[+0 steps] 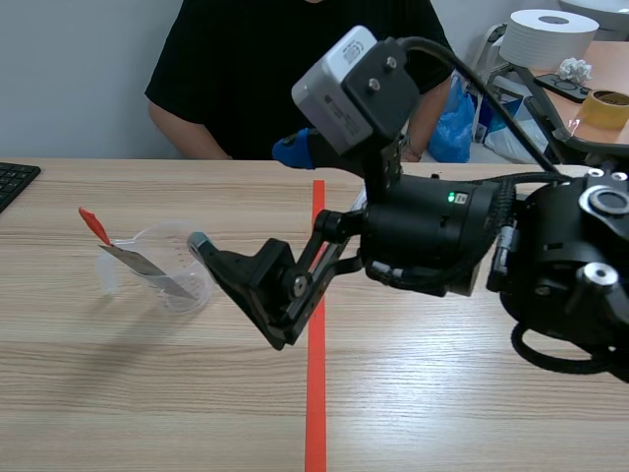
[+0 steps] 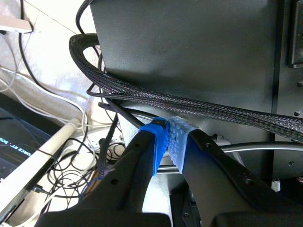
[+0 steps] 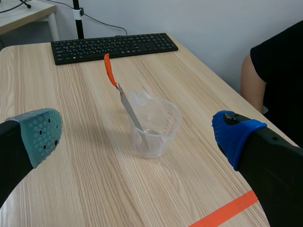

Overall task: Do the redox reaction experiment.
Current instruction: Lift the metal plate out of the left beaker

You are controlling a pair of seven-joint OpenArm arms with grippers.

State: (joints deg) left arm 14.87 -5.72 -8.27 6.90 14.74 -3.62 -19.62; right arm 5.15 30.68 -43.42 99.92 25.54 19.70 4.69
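Right wrist view: right jaws stand wide apart, grey-green pad (image 3: 40,132) on one side and blue pad (image 3: 234,135) on the other, with nothing between them. Clear plastic cup (image 3: 154,125) stands upright on the table (image 3: 85,189), ahead of the jaws and roughly on their centre line, not yet between the fingertips. Metal spatula (image 3: 125,101) leans in the cup, blade down. Its orange-red handle pokes over the rim on the side away from the jaws, toward the keyboard (image 3: 113,46) well beyond. Cannot tell whether the cup holds liquid or powder.

Scene view: grey-green pad sits just beside the cup wall, apparently not touching. Blue pad is raised well clear, toward the person (image 1: 295,69) seated across the table.

Left wrist view: left jaws are together, pads meeting on nothing. They aim at a black panel (image 2: 189,42) and braided cable (image 2: 189,104), off the table, with the cup nowhere near them.

Judgement: the step in hand looks like the approach to cup and spatula, with no grasp made. Next move likely calls for carrying the right jaws forward until the cup wall, or the spatula shaft, lies between the pads, then closing gently. The cup looks thin and light and could tip or skid, and the leaning spatula may swing.
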